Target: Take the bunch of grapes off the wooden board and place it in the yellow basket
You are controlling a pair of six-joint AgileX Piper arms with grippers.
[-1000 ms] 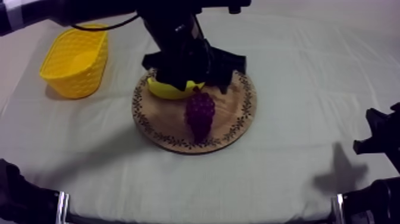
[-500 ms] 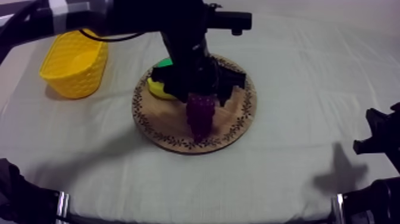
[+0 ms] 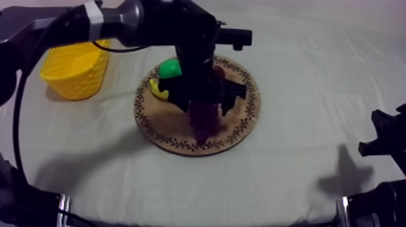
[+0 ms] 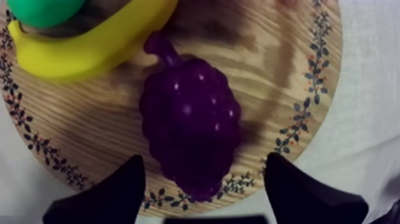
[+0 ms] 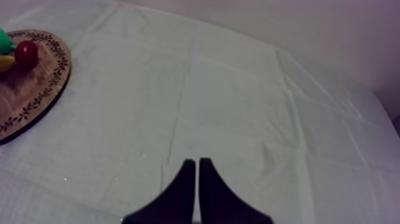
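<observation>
The left gripper [image 3: 206, 107] is held low over the round wooden board [image 3: 158, 130], at the middle of the table, with its arm reaching in from the far left. In the left wrist view its two black fingers [image 4: 113, 195] are spread wide, one at each side of the narrow end of the bunch of grapes [image 4: 190, 126], and a gap is seen between each finger and the fruit, so nothing is gripped. The bunch of grapes lies flat on the board, its stem pointed toward a banana [image 4: 89, 50] that is laid along the board's rim, and a green pear [image 4: 40, 8] is set against the banana. From above, the purple bunch [image 3: 204, 118] is partly covered by the gripper. A small red fruit [image 5: 26, 52] is placed on the far part of the board, near the pear. The yellow basket [image 3: 75, 69] is stood on the cloth at the far left, apart from the board. The right gripper [image 5: 197, 164] is kept raised at the right side of the table, well apart from the board, with its fingers pressed together as a narrow wedge on nothing.
</observation>
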